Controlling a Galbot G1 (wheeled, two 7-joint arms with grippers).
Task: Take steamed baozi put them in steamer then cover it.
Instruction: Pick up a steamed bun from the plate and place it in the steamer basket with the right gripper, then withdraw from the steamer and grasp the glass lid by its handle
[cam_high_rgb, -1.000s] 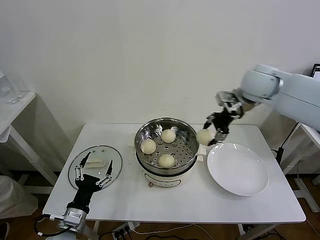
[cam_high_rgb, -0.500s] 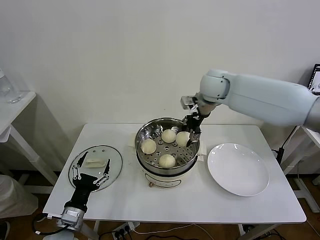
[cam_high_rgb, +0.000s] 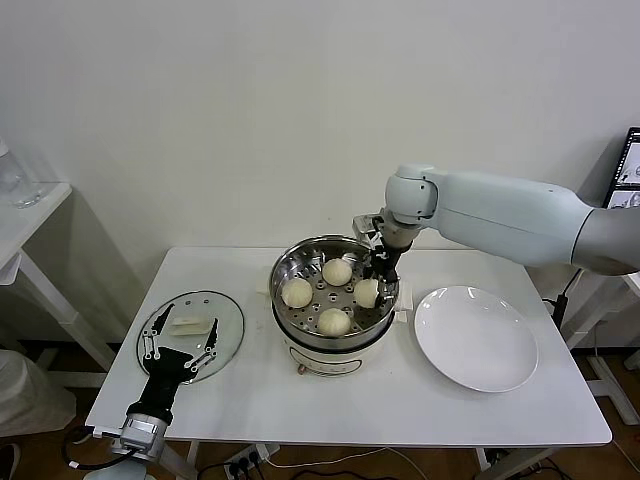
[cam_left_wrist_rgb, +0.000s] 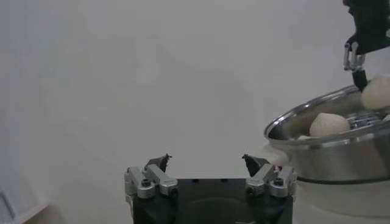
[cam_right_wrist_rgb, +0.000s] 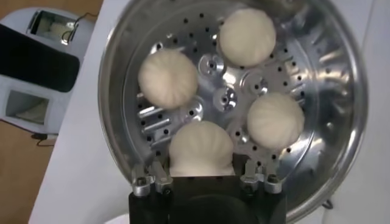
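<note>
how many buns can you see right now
4, all inside the steamer: three baozi resting on its perforated tray, and a fourth held by the right gripper. None appears hidden.

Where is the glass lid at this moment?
In the head view the glass lid lies flat on the table's left side, left of the steamer, with the open left gripper over its near edge.

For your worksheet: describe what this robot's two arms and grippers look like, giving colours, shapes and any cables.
The right arm is a smooth, rounded white shell with a bulbous joint, ending in a small black right gripper with silver hardware. The left gripper is black with silver-grey finger links and screws, on a grey metal wrist with a black cable looping beside it.
</note>
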